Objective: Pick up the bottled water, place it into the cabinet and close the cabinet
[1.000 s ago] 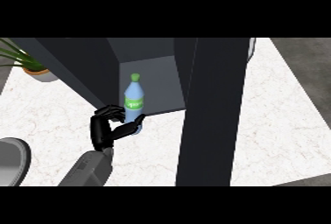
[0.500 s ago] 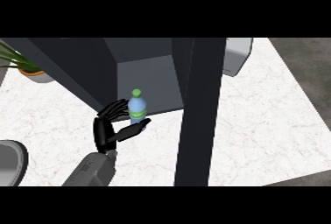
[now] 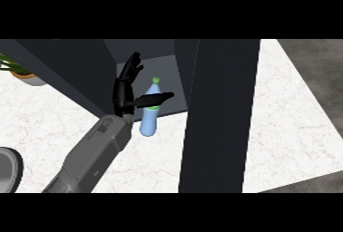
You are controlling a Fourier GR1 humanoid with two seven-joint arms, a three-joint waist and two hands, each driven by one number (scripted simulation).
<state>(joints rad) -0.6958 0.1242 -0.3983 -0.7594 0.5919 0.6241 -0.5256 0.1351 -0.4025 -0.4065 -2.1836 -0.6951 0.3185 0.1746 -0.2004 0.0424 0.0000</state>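
The bottled water [image 3: 149, 121] is light blue with a green cap and label, and it leans slightly at the open front of the dark cabinet [image 3: 164, 66]. My left hand [image 3: 126, 89] is beside it on the left, open, with the fingers straight up against the cabinet's left wall. Its thumb reaches sideways across the bottle's label. The bottle's base shows below the cabinet's lower edge. I cannot tell whether the bottle rests on the cabinet floor. The cabinet's door [image 3: 218, 118] stands open as a tall dark panel just right of the bottle. My right hand shows nowhere.
A potted plant [image 3: 21, 73] stands at the far left on the white marble counter [image 3: 288, 118]. A grey round rim [image 3: 8, 172] shows at the lower left edge. The open door blocks the middle of the view.
The left hand, earlier curled round the bottle, has risen toward the cabinet and straightened its fingers. The bottle now sits lower relative to the hand, with only the thumb across it.
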